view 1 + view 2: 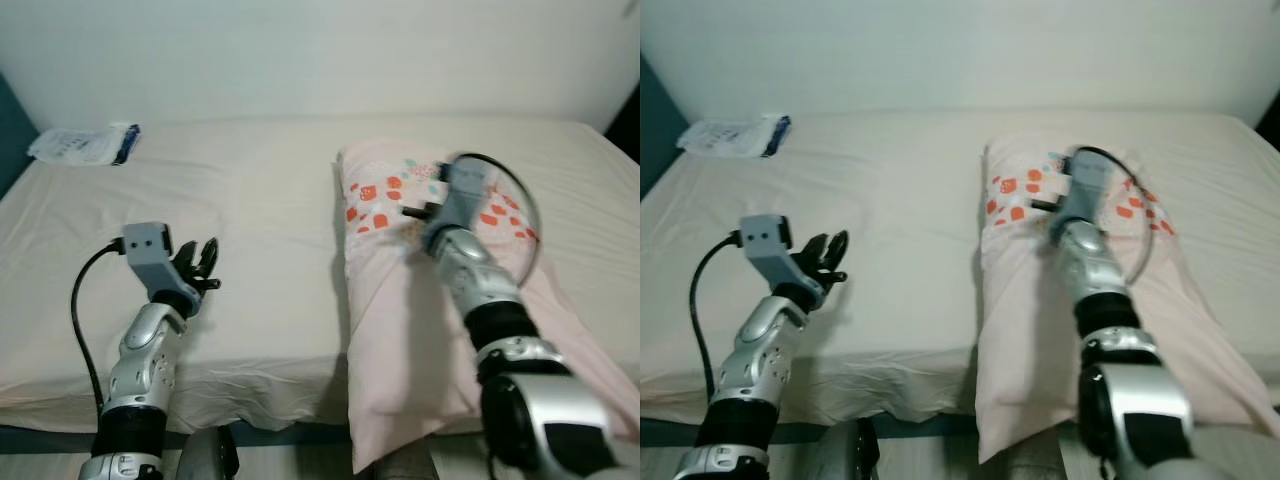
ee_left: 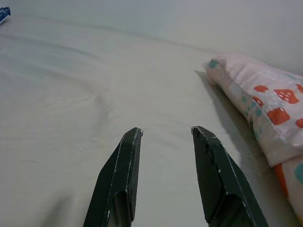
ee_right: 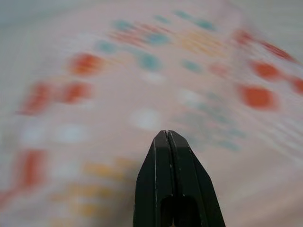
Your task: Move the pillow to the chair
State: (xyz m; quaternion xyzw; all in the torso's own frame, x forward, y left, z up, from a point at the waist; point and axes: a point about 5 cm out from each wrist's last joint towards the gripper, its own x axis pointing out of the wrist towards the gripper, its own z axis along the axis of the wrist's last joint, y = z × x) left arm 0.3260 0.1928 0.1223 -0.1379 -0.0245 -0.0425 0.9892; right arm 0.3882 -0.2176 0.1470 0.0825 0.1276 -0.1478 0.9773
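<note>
A pink pillow (image 1: 400,300) printed with red, teal and white shapes lies lengthwise on the right half of the bed (image 1: 260,200), right of centre in the eye views. Its near end hangs over the bed's front edge at the bottom of the frame, and its far end reaches almost to the far edge of the mattress. The bed is covered with a cream sheet that is wrinkled along the front edge.

The right gripper (image 3: 166,137) is over the patterned far part of the pillow; its wrist view is blurred, but the two black fingers show pressed together, with nothing between them. The silver right arm runs up from the lower right of the frame across the pillow, with a black cable looping beside its wrist.

The left gripper (image 2: 165,135) hovers over bare sheet in the lower left of the eye views, well apart from the pillow. Its fingers (image 2: 124,170) are parted by a moderate gap and hold nothing.

A white plastic packet with a blue edge (image 1: 85,143) lies in the upper left of the frame, near the far corner of the bed.
</note>
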